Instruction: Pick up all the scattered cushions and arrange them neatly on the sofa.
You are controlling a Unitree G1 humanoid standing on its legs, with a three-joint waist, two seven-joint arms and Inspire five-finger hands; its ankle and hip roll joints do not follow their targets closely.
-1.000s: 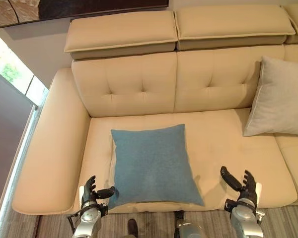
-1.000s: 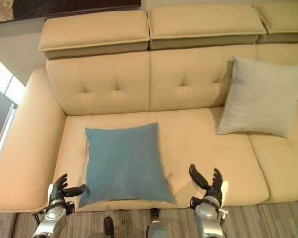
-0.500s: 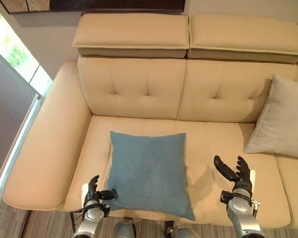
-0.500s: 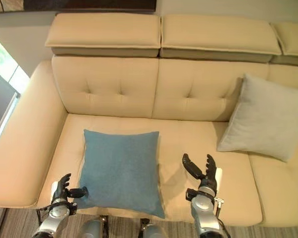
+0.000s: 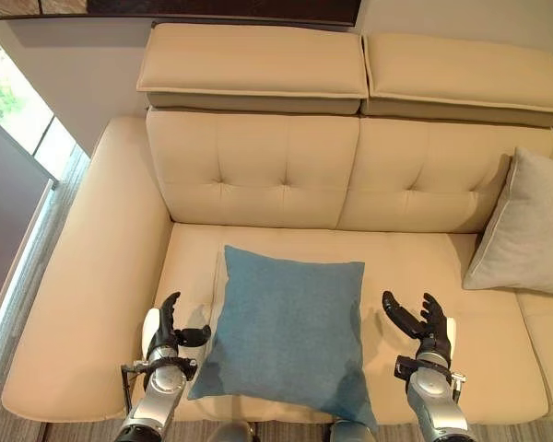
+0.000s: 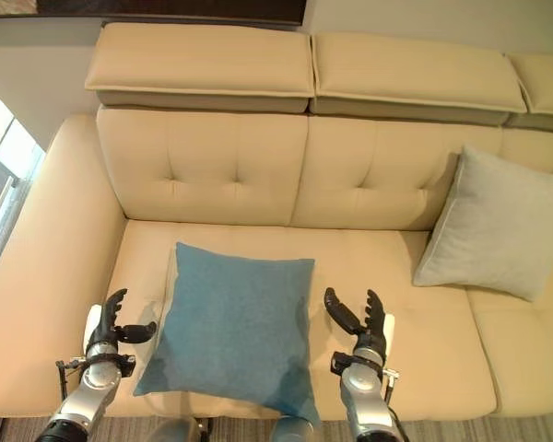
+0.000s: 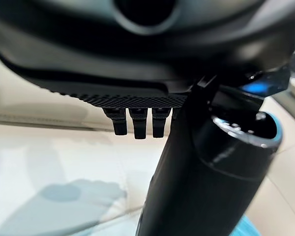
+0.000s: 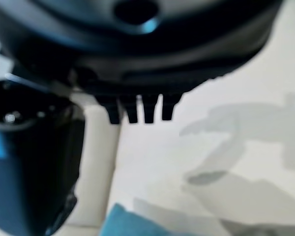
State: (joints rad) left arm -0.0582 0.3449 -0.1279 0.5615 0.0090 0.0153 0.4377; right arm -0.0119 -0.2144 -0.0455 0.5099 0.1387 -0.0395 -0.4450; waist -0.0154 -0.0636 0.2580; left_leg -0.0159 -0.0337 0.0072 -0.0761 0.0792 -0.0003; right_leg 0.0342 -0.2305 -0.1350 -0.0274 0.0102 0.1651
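On the sofa [image 5: 92, 276] seat, I'm flanking the flat blue cushion [image 5: 290, 331] with left hand [image 5: 163, 333] and right hand [image 5: 422, 330], fingers spread wide and empty, aiming to grip both edges evenly.

One cushion [image 5: 290, 327] lies on the sofa [image 5: 92, 276] seat, another [image 5: 527, 226] rightward against the backrest.

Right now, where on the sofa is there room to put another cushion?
The widest bare stretch of seat lies between the blue cushion and the grey cushion. A narrower strip runs behind the blue cushion, below the backrest. The front edge is crowded by both open hands, left and right.
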